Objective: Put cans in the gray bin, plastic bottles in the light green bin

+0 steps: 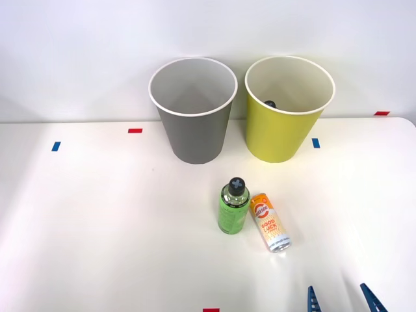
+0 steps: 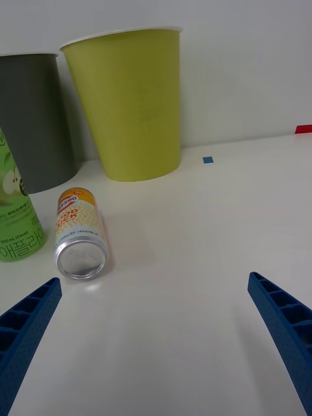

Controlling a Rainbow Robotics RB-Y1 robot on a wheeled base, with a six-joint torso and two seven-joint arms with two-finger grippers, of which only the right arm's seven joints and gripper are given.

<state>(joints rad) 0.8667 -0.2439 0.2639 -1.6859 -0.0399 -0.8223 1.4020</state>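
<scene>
White table: orange can lying flat, just ahead of wide-open pincer, w/ green bottle upright beside.

Bottle stands left of lying can, bins behind.

Lab: white table with tape markers.
</scene>
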